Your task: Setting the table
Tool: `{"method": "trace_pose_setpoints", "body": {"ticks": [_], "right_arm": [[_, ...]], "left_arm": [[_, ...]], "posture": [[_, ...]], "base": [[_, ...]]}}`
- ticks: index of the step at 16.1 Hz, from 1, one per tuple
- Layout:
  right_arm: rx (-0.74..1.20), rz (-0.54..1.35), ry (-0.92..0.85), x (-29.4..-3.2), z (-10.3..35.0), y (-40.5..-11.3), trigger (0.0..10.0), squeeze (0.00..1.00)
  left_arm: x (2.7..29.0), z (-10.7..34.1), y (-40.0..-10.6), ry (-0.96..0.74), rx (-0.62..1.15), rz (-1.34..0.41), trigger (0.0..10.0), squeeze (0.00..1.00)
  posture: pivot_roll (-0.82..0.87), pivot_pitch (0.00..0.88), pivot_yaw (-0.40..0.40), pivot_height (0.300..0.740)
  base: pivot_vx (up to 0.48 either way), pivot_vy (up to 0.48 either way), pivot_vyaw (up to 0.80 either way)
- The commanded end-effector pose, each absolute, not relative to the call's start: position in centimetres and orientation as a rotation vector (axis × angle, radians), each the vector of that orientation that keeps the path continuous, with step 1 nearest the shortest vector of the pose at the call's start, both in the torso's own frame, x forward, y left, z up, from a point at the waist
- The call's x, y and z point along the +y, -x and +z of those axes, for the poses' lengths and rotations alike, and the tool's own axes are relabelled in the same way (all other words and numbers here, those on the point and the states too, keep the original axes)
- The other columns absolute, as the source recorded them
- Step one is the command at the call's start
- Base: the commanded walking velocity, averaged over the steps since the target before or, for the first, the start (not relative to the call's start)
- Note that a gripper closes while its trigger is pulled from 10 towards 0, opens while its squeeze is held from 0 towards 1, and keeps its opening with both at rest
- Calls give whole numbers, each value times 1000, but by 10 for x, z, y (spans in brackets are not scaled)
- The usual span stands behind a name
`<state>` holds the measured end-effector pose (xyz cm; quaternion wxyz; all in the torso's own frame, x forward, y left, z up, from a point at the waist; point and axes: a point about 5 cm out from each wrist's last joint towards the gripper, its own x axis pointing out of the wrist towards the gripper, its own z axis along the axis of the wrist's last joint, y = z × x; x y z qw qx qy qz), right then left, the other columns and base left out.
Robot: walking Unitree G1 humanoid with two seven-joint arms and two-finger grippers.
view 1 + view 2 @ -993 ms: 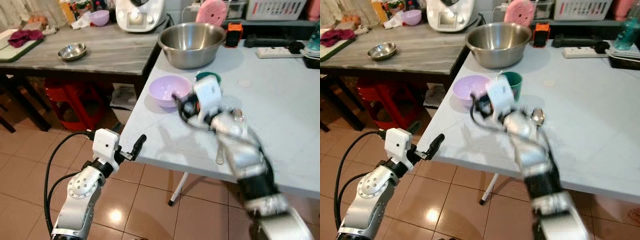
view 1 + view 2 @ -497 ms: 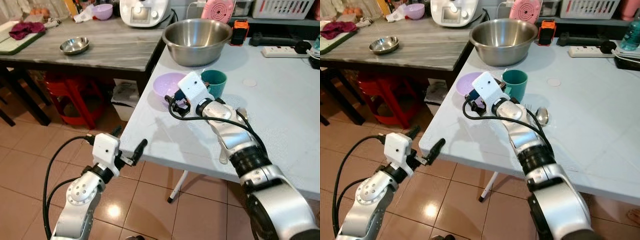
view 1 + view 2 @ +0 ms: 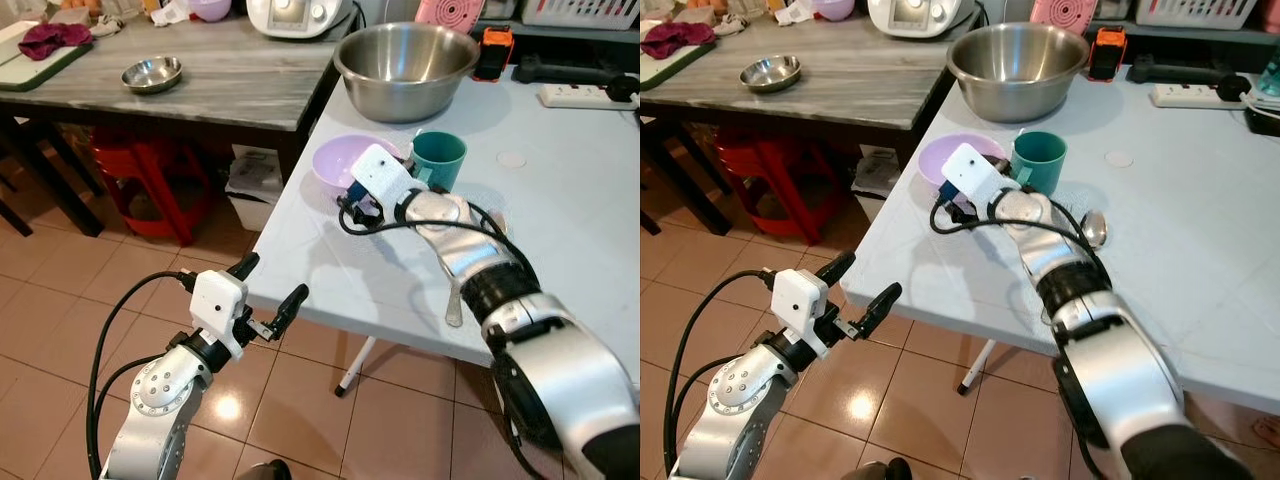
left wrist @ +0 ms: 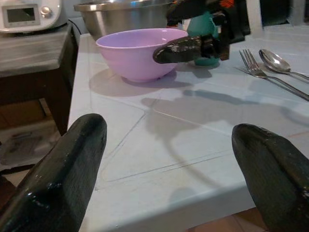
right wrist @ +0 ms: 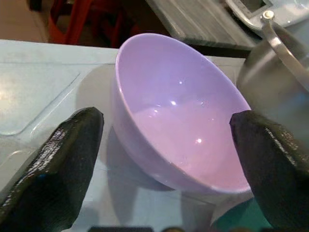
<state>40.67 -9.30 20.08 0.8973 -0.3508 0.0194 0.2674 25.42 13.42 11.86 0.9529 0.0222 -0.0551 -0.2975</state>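
Your right hand (image 5: pixel 164 145) is held above the white bench (image 3: pixel 560 230), facing the lilac bowl (image 3: pixel 345 162). Its two fingers (image 5: pixel 58 164) are spread wide and grasp nothing; in the right wrist view the bowl sits between the fingertips but apart from both. The bowl stands upright near the bench's edge, empty as far as can be seen.

Just beside the bowl at 3 o'clock stands a teal cup (image 3: pixel 438 160), upright. Whether the two touch cannot be told. At 12 o'clock from the bowl is a large steel bowl (image 3: pixel 405 68), well apart from it. A spoon (image 3: pixel 1095 228) and a fork (image 4: pixel 256 66) lie side by side on the bench at 4 o'clock from the bowl, partly hidden behind your right forearm in the eye views.

Your left hand (image 3: pixel 268 300) is off the bench, held over the tiled floor (image 3: pixel 60 290) just short of the bench's near edge. Its fingers (image 4: pixel 63 169) are apart and carry nothing; in the left wrist view they point across the bench top toward the bowl.

On the grey side bench (image 3: pixel 230 80) at 10 o'clock rests a small steel dish (image 3: pixel 151 73), with a red cloth (image 3: pixel 50 38) on a board further out.
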Motion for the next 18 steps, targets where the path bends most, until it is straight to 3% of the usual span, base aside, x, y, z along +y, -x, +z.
{"method": "trace_pose_setpoints", "body": {"ticks": [1,2,3,4,10,18], "right_arm": [[27,577,767,-86,204,-407,10000,0],[26,578,801,-85,205,-408,8196,0],[32,574,811,-86,204,-409,706,0],[39,572,843,-87,202,-409,0,0],[77,550,1002,-103,189,-409,0,0],[43,522,1055,-109,186,-409,0,0]], "left_arm": [[134,117,-252,-54,-98,-624,10000,0],[134,116,-251,-53,-91,-634,10000,0],[133,115,-250,-53,-87,-636,10000,0],[133,115,-250,-53,-84,-635,10000,0],[133,111,-247,-54,-66,-617,10000,0],[136,108,-250,-73,-47,-599,10000,0]], "posture": [[-95,155,81,740],[-95,154,81,740],[-94,154,81,740],[-94,154,81,740],[-77,151,77,740],[-75,141,86,740]], "base": [[0,0,0],[0,0,0],[0,0,0],[0,0,0],[0,0,0],[0,0,0]]}}
